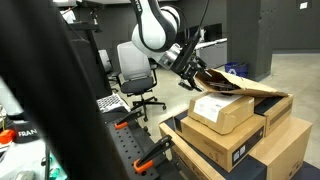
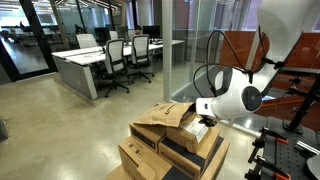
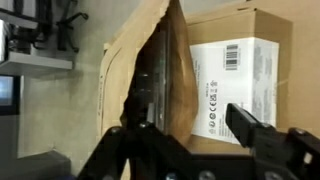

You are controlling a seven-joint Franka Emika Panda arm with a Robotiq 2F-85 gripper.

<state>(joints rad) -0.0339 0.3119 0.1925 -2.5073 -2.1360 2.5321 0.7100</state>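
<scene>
The gripper (image 3: 178, 128) hangs over a brown paper mailer (image 3: 150, 70) with its fingers (image 3: 250, 130) spread wide, one at the mailer's gaping mouth, the other outside its lip, and not pinching it. The mailer lies on top of a stack of cardboard boxes (image 1: 245, 150), its edge against a small labelled box (image 3: 240, 60) that sits close under one finger. In an exterior view the arm's white wrist (image 2: 235, 100) leans in over the stack. Orange-handled clamps (image 1: 128, 121) sit on the black bench near the boxes, while office chairs (image 2: 115, 55) and a desk (image 2: 75, 68) stand well apart
</scene>
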